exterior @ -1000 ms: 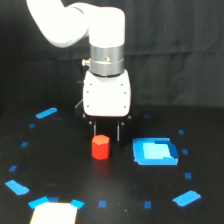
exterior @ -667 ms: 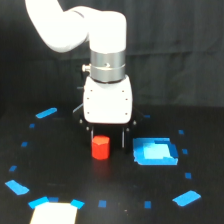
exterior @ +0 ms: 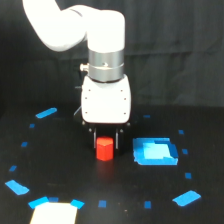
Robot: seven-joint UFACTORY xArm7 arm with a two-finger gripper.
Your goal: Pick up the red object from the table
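Black claw (exterior: 105,138) fingers hang from the white wrist housing (exterior: 106,100) of the arm, one on each side of the red object (exterior: 104,149). They stand apart, spread wider than the block, and whether either finger touches it cannot be told. The red object sits upright on the black surface (exterior: 65,165), its top between the finger ends and its lower part showing below them, directly under the housing. Toward the exterior view's right, near the block but apart from it, lies the larger blue square piece (exterior: 155,152), flat on the surface. Small blue tape marks (exterior: 46,113) dot the surface in a loose ring around the block. At the bottom edge on the exterior view's left, a pale patch (exterior: 54,214) shows, with blue at its upper corners.
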